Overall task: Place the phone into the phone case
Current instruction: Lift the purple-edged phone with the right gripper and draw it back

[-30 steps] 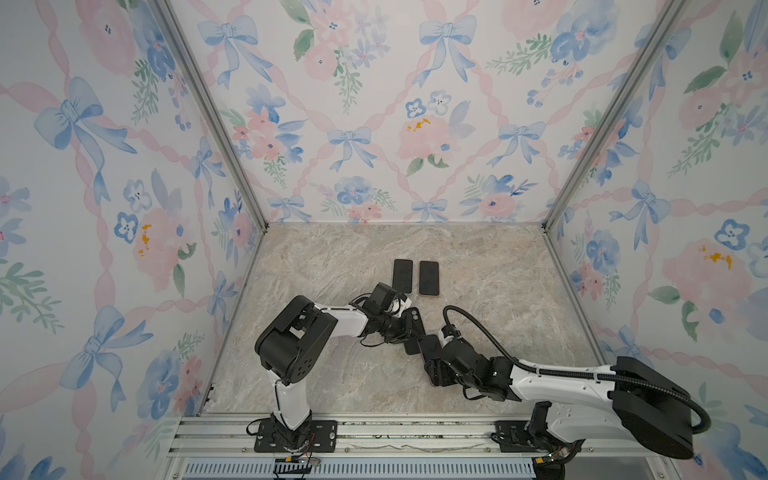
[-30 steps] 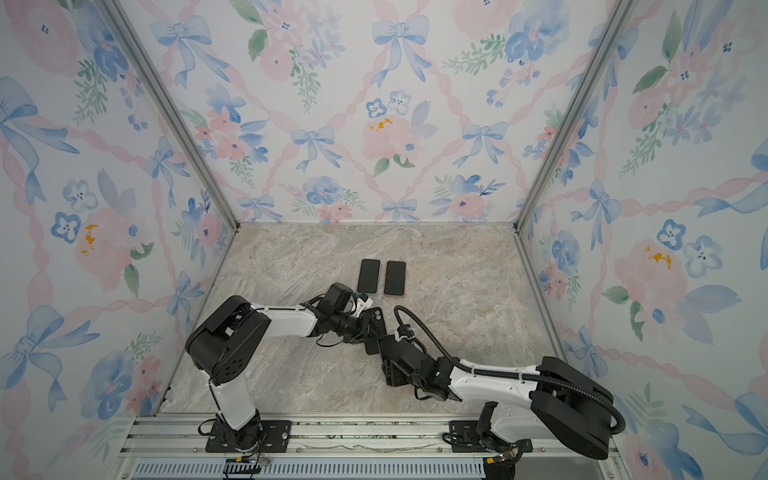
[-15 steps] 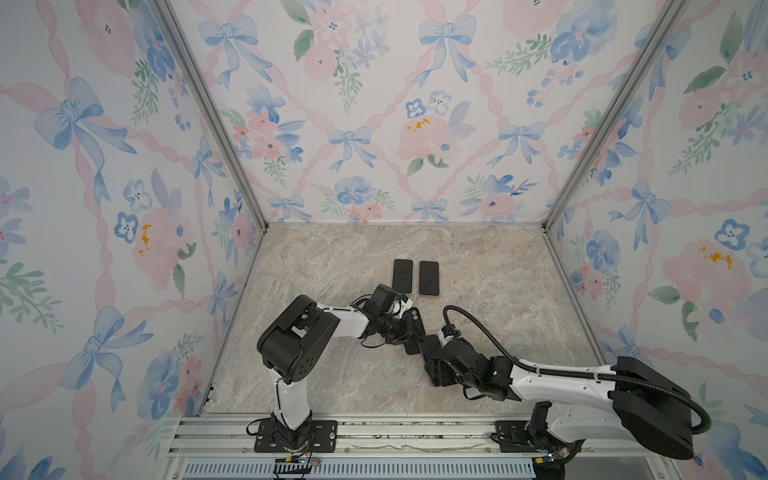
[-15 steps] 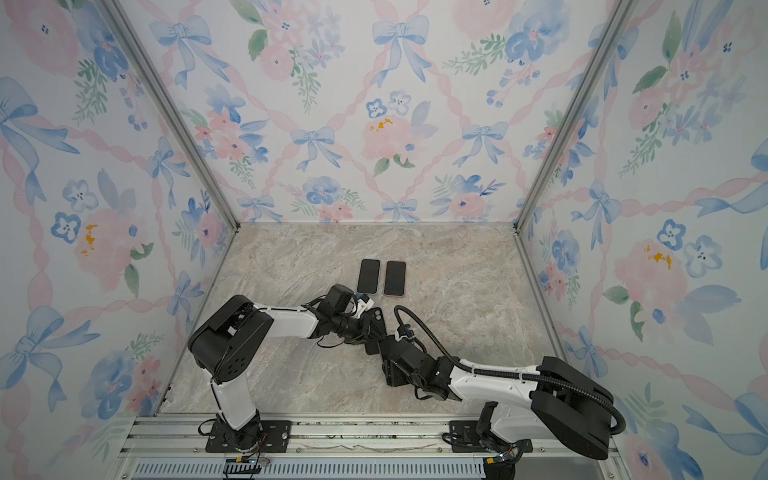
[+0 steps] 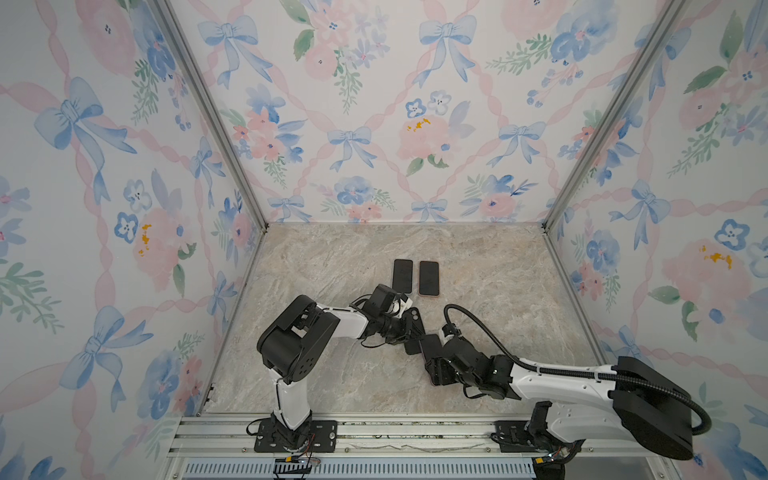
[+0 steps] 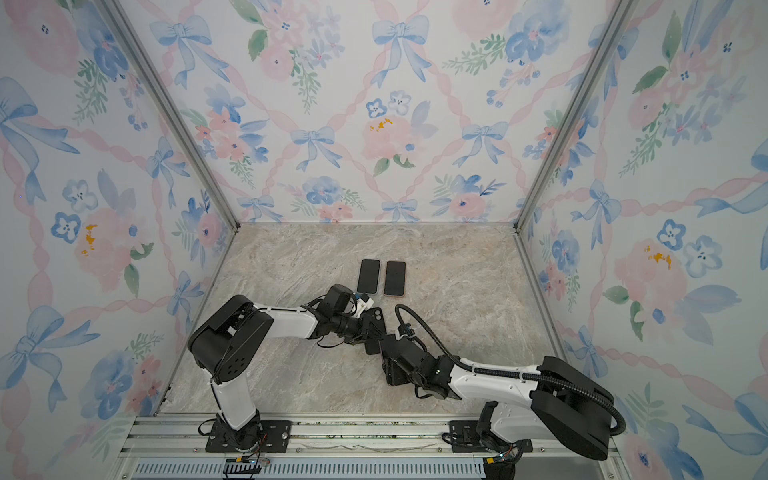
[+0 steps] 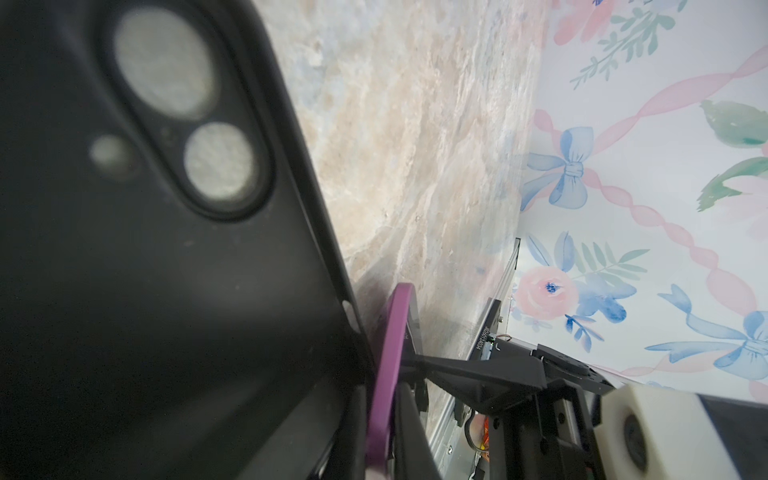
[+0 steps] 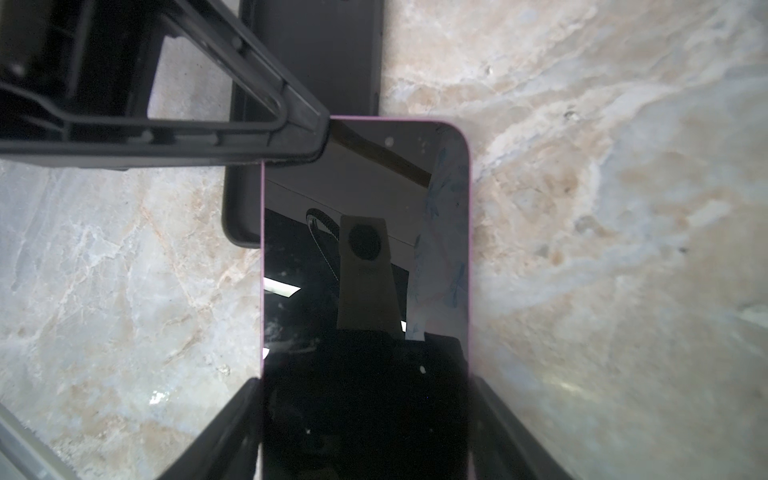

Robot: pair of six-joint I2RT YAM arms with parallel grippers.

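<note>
- right gripper [image 8: 365, 399]: jaws clamped across the width of the phone [image 8: 365, 249], one finger [image 8: 232, 415] on each long side near its close end; the phone faces screen up, dark glass with a pink rim
- the phone's far end lies over the phone case [image 8: 316, 62]; the black case runs on past it, off to one side of the phone's line, not square with it
- left gripper [image 5: 406, 331]: jaws drawn together, nipping the phone at its far corner as far as the pictures show; the pinch itself shows in the left wrist view, where the case [image 7: 166, 291] fills most of the frame, camera cut-out showing
- one left finger [image 8: 249, 137] lies across the case, its tip touching the phone's far corner
- in both top views the two grippers meet near the middle of the marble table [image 5: 332, 257], a little toward the front rail; the case's camera end points toward the back wall
- just behind them two more phones lie flat side by side, screens up: a dark one [image 5: 402, 276] and a pink-rimmed one [image 5: 429, 278], close together; both lie clear of either gripper
</note>
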